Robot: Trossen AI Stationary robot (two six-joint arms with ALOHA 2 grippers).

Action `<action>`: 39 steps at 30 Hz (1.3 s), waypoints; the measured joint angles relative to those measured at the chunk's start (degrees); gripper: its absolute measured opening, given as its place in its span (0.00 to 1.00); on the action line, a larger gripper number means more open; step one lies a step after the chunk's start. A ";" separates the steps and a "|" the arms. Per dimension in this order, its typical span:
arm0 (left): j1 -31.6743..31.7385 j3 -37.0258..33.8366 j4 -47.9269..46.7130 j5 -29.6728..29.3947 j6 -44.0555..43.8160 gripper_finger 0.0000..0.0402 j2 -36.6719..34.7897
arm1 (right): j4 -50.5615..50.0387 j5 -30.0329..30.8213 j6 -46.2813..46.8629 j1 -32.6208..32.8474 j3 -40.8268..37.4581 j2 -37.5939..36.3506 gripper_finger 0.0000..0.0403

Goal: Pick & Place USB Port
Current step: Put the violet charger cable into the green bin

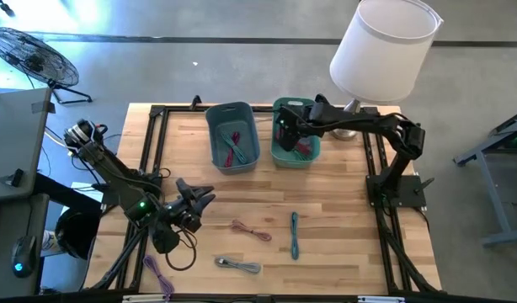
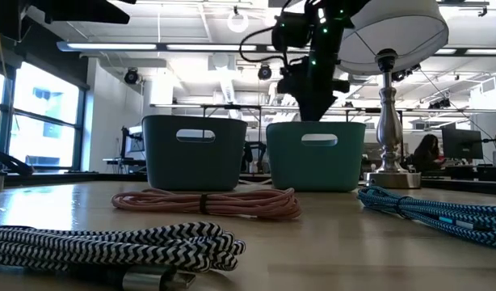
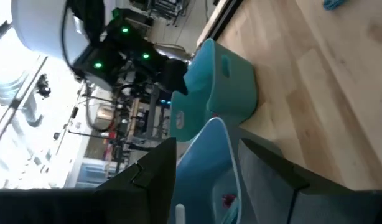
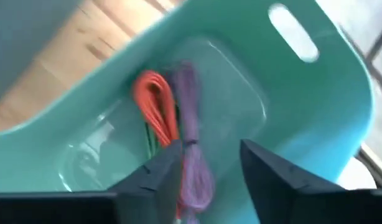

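Two bins stand at the table's far side: a blue-grey bin [image 1: 233,135] and a teal bin [image 1: 294,136]. My right gripper [image 1: 285,135] reaches down into the teal bin, open. In the right wrist view a purple cable bundle [image 4: 192,162] lies on the bin floor beside an orange cable [image 4: 155,102], between my right gripper's fingers [image 4: 206,171] and close to one of them. My left gripper [image 1: 196,197] hovers open over the table's near left part, pointing toward the bins [image 3: 225,81]. A pink cable [image 1: 252,230], a blue cable [image 1: 295,236], a grey cable [image 1: 239,265] and a purple cable [image 1: 157,273] lie on the table.
A lamp with a white shade [image 1: 383,46] stands at the far right corner, just to the right of the teal bin. The blue-grey bin holds cables [image 1: 235,147] too. A black frame [image 1: 157,114] runs along the table's edges. A fan [image 1: 27,55] stands on the floor beyond the left side.
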 joint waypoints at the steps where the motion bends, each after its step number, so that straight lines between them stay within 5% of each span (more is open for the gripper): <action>1: 0.00 0.00 -0.02 0.43 -0.10 0.42 0.00 | 0.46 -0.07 -1.07 0.44 0.11 -0.12 0.43; 7: 0.00 0.00 -0.70 1.51 -1.07 0.42 -0.03 | 1.68 -6.37 -6.88 3.21 3.19 -0.36 0.61; 13: -3.05 4.30 -10.74 11.67 -2.76 0.42 -1.96 | -0.99 -18.24 -10.33 6.89 10.29 -0.42 0.63; 17: -6.58 12.23 -23.18 25.39 -9.33 0.42 -2.51 | -2.68 -22.13 -14.49 11.03 14.19 -0.45 0.63; 22: -8.36 20.30 -37.05 44.78 -29.85 0.42 -2.50 | -2.72 -22.41 -17.25 16.85 15.66 -0.47 0.64; 32: -8.26 20.12 -40.90 67.12 -54.80 0.42 -0.15 | -2.53 -21.25 -17.82 25.28 15.35 -0.47 0.63; 39: -10.07 20.04 -40.40 80.75 -51.00 0.42 8.37 | -2.50 -23.04 -16.42 30.79 15.35 -0.47 0.64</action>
